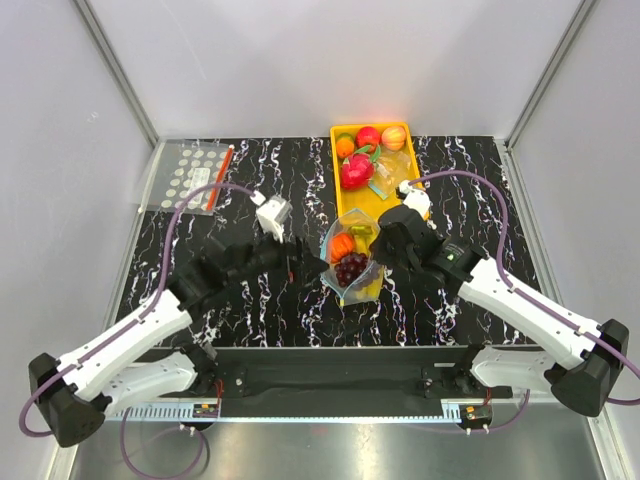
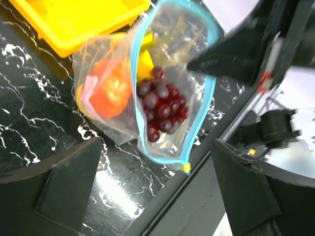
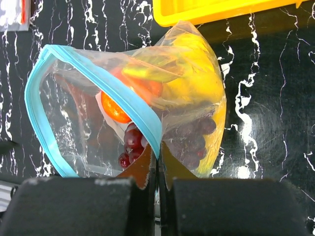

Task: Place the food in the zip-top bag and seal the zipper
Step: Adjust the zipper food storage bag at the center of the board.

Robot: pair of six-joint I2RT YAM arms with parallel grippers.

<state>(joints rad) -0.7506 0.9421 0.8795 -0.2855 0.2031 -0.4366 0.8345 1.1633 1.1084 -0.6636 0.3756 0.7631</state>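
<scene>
The clear zip-top bag (image 1: pixel 350 256) lies in front of the yellow tray, its mouth open and edged by the teal-blue zipper (image 3: pixel 129 104). Inside it are dark purple grapes (image 2: pixel 162 110), a round orange-red fruit (image 2: pixel 110 91) and yellow fruit (image 3: pixel 197 73). My right gripper (image 3: pixel 158 156) is shut on the zipper strip at the bag's right side. My left gripper (image 2: pixel 157 191) is open at the bag's left side. The bag's zipper corner (image 2: pixel 184 166) lies just ahead of it, between the fingers (image 2: pixel 64 182) and apart from them.
The yellow tray (image 1: pixel 336 170) at the back holds several other toy fruits. A clear white-dotted bag with a red strip (image 1: pixel 195 175) lies at the back left. The table's front edge rail (image 2: pixel 206 147) runs some way in front of the left gripper.
</scene>
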